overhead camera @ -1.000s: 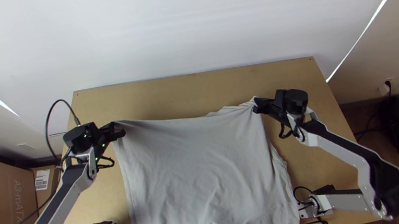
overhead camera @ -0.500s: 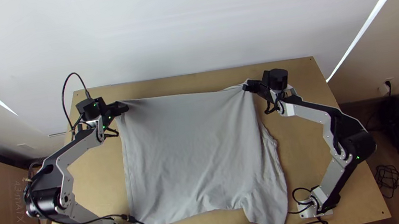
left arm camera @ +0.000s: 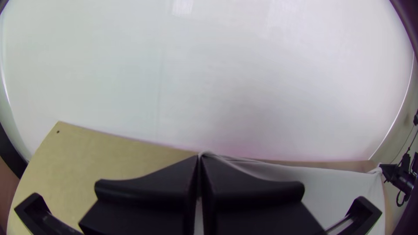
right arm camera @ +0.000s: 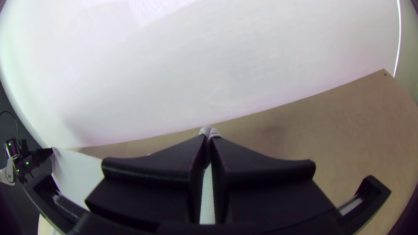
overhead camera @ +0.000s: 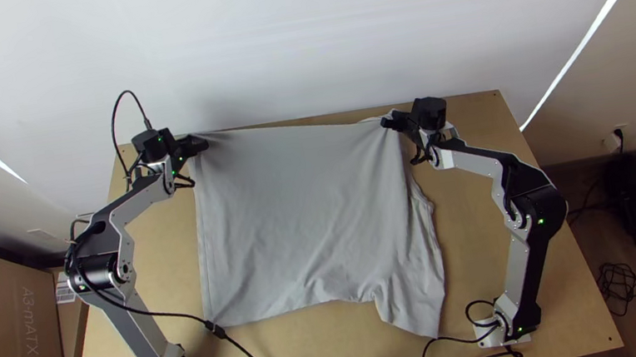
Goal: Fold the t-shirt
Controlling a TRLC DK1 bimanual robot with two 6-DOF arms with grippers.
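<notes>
grey t-shirt (overhead camera: 306,214) stretched between the grippers over the wooden table (overhead camera: 155,270), far edge nearly straight, a sleeve poking out at the near side. left gripper (overhead camera: 201,145) pinched on one far corner, right gripper (overhead camera: 389,122) pinched on the other, both near the table's far edge.

Tabletop (overhead camera: 473,256), right of t-shirt (overhead camera: 306,214): lane is lying open up to right arm (overhead camera: 522,274). Left of it: narrower lane is running, left arm (overhead camera: 137,327) flanking. Near side: black cable (overhead camera: 216,329) is crossing. Far side: wall (overhead camera: 297,38) is blocking.
</notes>
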